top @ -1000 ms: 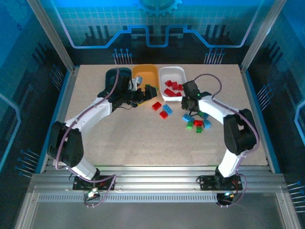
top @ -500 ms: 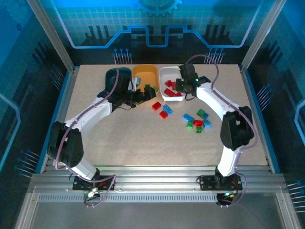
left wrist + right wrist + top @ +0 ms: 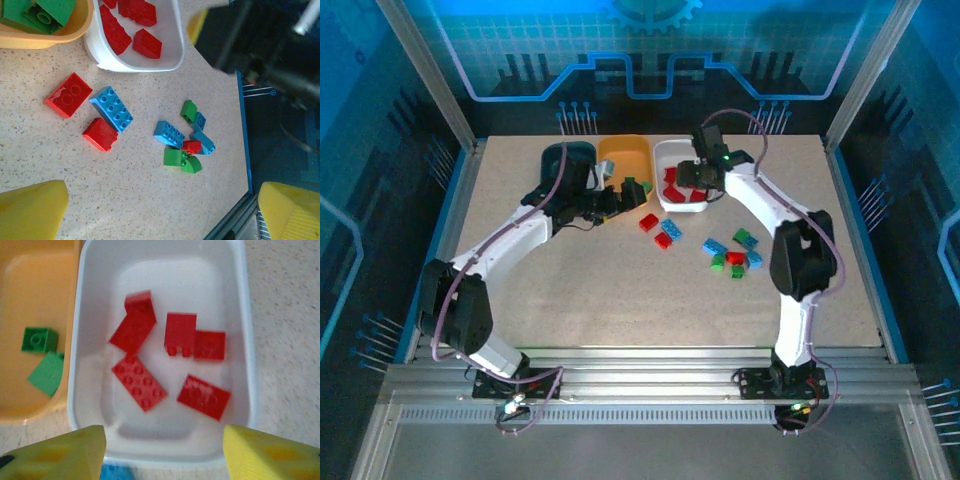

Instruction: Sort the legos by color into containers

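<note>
L gripper (image 3: pixel 160 210) unchanged: jaws wide, empty; loose bricks (image 3: pixel 111 108) on table ahead of its fingers; R gripper (image 3: pixel 162 455) swung from that pile to over white tub (image 3: pixel 180 270); jaws now parted, nothing between; red bricks (image 3: pixel 139 382) lie ahead of fingertips; drop prob done, more left to sort.

White arm links (image 3: pixel 510 240), black joints (image 3: pixel 800 265), looping purple cables (image 3: pixel 732 112), yellow tool fingers (image 3: pixel 55 455)

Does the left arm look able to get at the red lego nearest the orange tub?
Probably yes. The left hand hovers open close by, and the red lego lies exposed on the table, only a blue lego alongside. The right hand is over the white tub.
</note>
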Tool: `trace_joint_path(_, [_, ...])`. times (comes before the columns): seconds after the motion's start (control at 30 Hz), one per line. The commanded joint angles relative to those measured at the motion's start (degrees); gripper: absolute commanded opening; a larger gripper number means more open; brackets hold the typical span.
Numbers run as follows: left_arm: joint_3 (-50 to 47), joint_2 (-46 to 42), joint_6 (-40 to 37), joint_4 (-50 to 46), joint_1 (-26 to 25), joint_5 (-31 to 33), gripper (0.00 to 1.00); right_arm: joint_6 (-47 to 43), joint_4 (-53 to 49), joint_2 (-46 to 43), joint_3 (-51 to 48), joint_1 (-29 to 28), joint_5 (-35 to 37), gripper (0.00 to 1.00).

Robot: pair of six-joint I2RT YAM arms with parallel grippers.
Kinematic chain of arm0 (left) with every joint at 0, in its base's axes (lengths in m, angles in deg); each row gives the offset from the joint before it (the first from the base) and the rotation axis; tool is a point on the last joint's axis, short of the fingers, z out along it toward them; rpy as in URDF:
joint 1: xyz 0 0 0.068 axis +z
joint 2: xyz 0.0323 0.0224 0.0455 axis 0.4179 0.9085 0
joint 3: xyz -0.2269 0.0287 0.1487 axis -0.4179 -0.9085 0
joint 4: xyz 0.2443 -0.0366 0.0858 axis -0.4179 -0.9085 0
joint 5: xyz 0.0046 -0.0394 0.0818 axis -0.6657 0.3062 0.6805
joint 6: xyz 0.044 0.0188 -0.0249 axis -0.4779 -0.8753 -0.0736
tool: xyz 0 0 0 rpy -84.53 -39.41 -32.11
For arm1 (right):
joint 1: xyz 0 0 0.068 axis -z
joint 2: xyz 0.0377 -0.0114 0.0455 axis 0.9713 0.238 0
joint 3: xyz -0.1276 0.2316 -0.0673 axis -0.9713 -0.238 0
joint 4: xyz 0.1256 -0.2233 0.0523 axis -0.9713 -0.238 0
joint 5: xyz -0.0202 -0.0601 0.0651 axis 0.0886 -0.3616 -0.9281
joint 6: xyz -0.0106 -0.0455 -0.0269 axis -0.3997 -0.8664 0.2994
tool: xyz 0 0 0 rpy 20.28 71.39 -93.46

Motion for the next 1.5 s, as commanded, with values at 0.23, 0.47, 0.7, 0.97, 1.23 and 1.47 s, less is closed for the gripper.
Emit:
trace_joint_path(0.23, [0.7, -2.0, -1.3, -1.9, 0.3, 1.1, 0.99, -2.2, 2.4, -3.5, -13.3, -13.7, 0.9, 0.61])
trace_joint_path(0.47, [0.8, -4.3, -3.1, -2.9, 0.4, 3.7, 0.99, -4.2, 1.2, 4.4, -10.5, -17.2, 8.0, 0.61])
trace_joint_path(0.7, [0.6, -4.2, -2.8, -2.6, 0.4, 3.2, 0.99, -4.1, 2.5, 8.8, -10.3, -18.3, 6.2, 0.59])
trace_joint_path(0.97, [0.6, -3.5, -2.8, -2.6, 0.4, 3.1, 0.99, -3.1, 3.6, 10.2, -12.4, -19.8, 6.5, 0.57])
trace_joint_path(1.23, [0.5, -3.1, -2.7, -2.4, 0.4, 3.0, 0.99, -0.6, 4.5, 7.0, -16.8, -23.7, 5.5, 0.57])
trace_joint_path(1.47, [0.7, -3.0, -2.8, -2.6, 0.5, 3.2, 0.99, 2.4, 8.0, 0.7, -20.8, -26.4, -3.1, 0.57])
